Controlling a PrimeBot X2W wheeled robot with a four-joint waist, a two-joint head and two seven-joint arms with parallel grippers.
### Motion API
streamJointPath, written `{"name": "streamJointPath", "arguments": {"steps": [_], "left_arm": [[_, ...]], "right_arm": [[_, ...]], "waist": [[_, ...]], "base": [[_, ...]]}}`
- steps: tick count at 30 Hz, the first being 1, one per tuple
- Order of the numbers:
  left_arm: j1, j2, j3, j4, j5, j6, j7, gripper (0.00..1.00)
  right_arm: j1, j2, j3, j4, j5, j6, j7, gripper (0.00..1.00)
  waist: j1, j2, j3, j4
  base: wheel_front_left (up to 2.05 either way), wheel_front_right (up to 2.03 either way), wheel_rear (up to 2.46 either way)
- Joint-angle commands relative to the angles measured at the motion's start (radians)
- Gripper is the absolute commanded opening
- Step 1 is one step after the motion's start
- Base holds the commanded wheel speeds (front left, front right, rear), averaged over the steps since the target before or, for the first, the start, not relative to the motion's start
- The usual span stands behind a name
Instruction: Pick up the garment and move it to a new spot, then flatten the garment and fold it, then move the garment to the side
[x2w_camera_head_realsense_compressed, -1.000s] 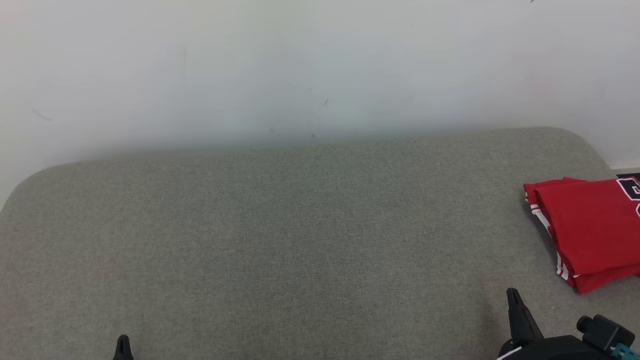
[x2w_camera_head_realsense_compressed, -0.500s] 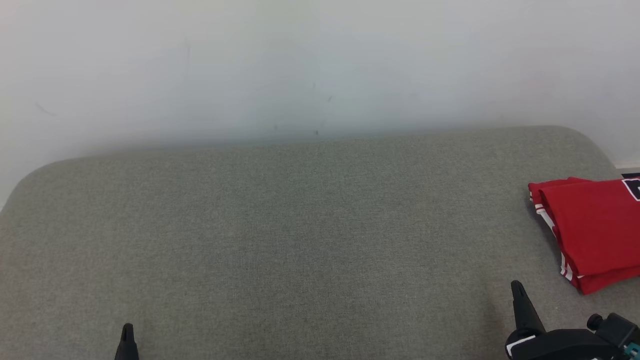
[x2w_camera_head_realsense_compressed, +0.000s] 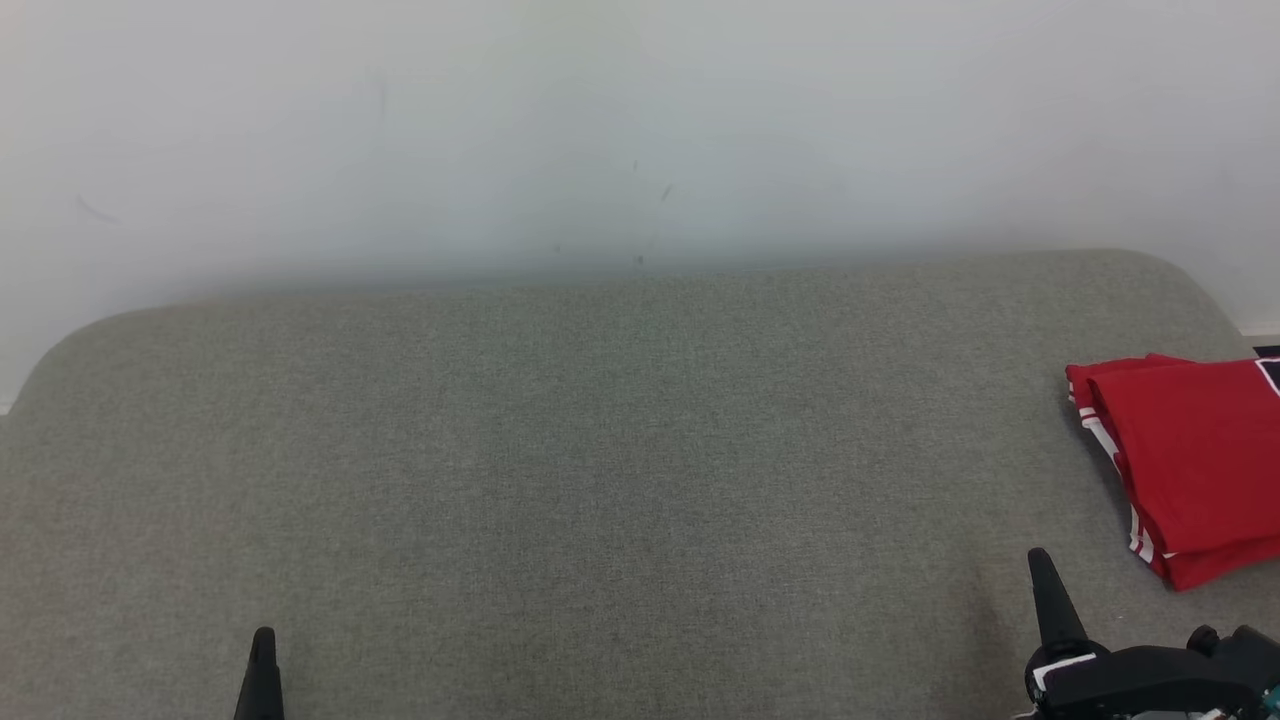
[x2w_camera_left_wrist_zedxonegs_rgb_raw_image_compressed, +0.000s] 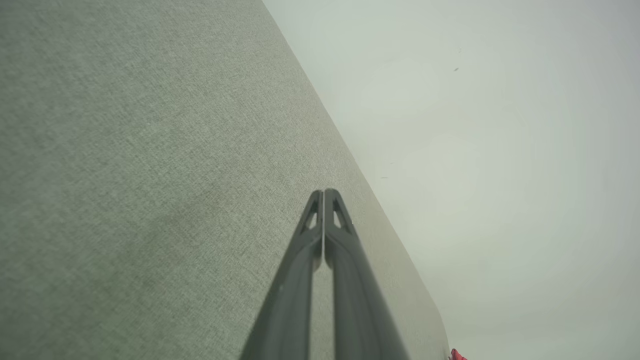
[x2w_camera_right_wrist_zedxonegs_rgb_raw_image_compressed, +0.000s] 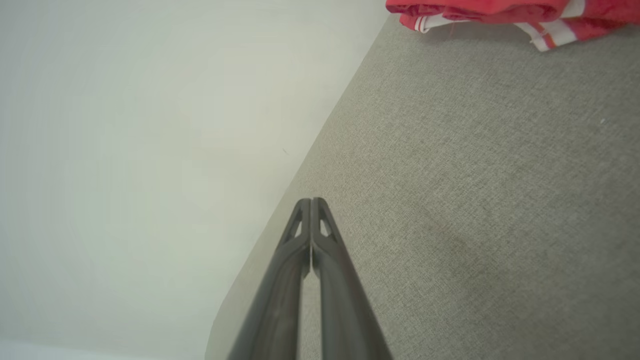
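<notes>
The grey upholstered cushion (x2w_camera_head_realsense_compressed: 600, 450) is lying open from its rounded far-left corner across the middle to near its right edge, giving a gripper free passage over the fabric. The folded red garment (x2w_camera_head_realsense_compressed: 1190, 470) is occupying the right edge, blocking low passes there. The pale wall (x2w_camera_head_realsense_compressed: 640, 120) is rising right behind the far edge, closing off reach beyond it.

A folded garment (x2w_camera_head_realsense_compressed: 1190, 460) lies at the right end of an upholstered surface (x2w_camera_head_realsense_compressed: 600, 450); a wall (x2w_camera_head_realsense_compressed: 600, 120) stands behind.
</notes>
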Motion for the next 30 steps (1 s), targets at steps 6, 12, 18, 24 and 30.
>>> {"name": "streamJointPath", "arguments": {"steps": [6,12,18,24,30], "left_arm": [[-0.032,0.006,-0.002,-0.013,-0.074,-0.008,0.02,0.0],[-0.043,0.007,-0.004,-0.014,-0.132,-0.009,0.035,0.0],[-0.051,0.007,-0.006,-0.014,-0.187,-0.012,0.05,0.0],[-0.061,0.007,-0.007,-0.015,-0.238,-0.015,0.064,0.0],[-0.069,0.007,-0.009,-0.015,-0.278,-0.018,0.076,0.0]], "right_arm": [[-0.022,0.005,-0.014,-0.022,0.074,0.0,0.019,0.0],[-0.024,0.009,-0.024,-0.031,0.13,0.0,0.034,0.0],[-0.026,0.013,-0.032,-0.039,0.183,0.0,0.047,0.0],[-0.028,0.016,-0.04,-0.046,0.233,0.001,0.061,0.0],[-0.029,0.02,-0.046,-0.053,0.272,0.001,0.072,0.0]], "waist": [[0.0,0.0,0.003,0.004],[0.0,0.0,0.007,0.008],[0.0,0.0,0.01,0.011],[0.0,0.0,0.014,0.015],[0.0,0.0,0.016,0.018]], "base": [[0.0,0.0,0.0],[0.0,0.0,0.0],[0.0,0.0,0.0],[0.0,0.0,0.0],[0.0,0.0,0.0]]}}
